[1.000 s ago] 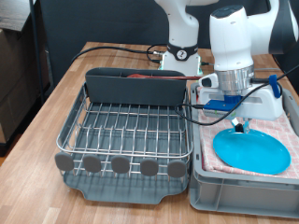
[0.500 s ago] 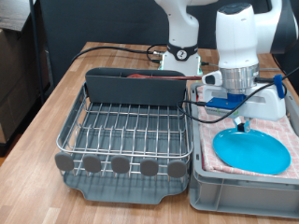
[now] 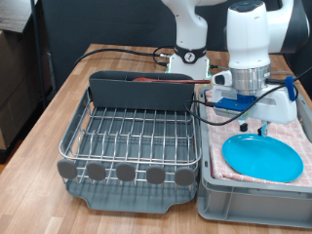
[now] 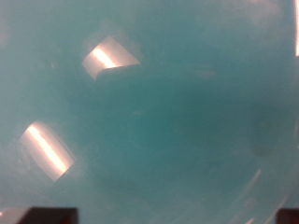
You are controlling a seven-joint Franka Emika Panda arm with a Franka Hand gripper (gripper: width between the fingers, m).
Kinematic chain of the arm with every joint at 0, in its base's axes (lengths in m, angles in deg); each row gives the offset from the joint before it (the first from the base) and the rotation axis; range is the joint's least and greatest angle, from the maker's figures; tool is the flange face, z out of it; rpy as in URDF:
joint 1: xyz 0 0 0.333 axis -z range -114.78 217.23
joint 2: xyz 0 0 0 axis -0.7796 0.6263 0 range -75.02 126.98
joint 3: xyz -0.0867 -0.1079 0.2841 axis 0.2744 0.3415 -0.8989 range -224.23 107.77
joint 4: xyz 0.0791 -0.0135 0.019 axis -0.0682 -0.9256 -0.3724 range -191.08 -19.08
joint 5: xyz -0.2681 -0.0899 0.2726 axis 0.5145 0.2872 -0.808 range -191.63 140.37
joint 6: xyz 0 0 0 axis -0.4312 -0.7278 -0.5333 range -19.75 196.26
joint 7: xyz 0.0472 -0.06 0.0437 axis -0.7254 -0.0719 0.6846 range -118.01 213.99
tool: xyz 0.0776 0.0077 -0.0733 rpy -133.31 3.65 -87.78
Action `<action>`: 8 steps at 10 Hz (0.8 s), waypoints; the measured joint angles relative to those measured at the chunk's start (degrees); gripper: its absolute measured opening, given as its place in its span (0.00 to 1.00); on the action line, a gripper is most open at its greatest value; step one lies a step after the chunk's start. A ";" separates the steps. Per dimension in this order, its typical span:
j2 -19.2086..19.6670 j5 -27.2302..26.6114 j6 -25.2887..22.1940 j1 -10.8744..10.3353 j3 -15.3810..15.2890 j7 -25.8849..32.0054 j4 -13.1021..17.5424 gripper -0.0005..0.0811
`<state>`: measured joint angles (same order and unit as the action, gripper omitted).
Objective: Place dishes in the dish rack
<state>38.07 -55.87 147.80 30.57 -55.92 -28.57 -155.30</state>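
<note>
Your gripper (image 3: 255,128) hangs low over the far edge of the round, flat sky-blue plate (image 3: 262,157), which lies flat on the checked pinkish cloth (image 3: 292,128) inside the grey plastic bin (image 3: 255,206) at the exterior view's right. The plate sits directly beneath the fingers and spreads away from them towards the exterior view's bottom, so the rim nearest the gripper is the far one. The wrist view is filled almost wholly with the plate's blue surface (image 4: 168,121), with two bright reflections on it, which tells you the hand is very close above it; the fingertips show as dark shapes at its bottom corners, the gripper is partly open, and nothing shows between its fingers. The large silver wire dish rack (image 3: 132,141) on its dark grey base stands on the wooden table (image 3: 58,102) just beside the bin, to the exterior view's left of the plate, and its wire bed holds no dishes that you can see. Being round, the plate has no long axis to align with.
</note>
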 joint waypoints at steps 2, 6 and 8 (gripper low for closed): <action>0.00 -0.07 0.00 0.05 0.03 0.00 -0.48 0.71; 0.00 -1.13 0.14 0.22 -0.21 0.46 -1.30 0.97; 0.04 -4.05 0.66 0.87 -1.17 3.03 -1.47 0.99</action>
<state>38.11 -59.92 148.46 31.43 -57.09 -25.53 -156.77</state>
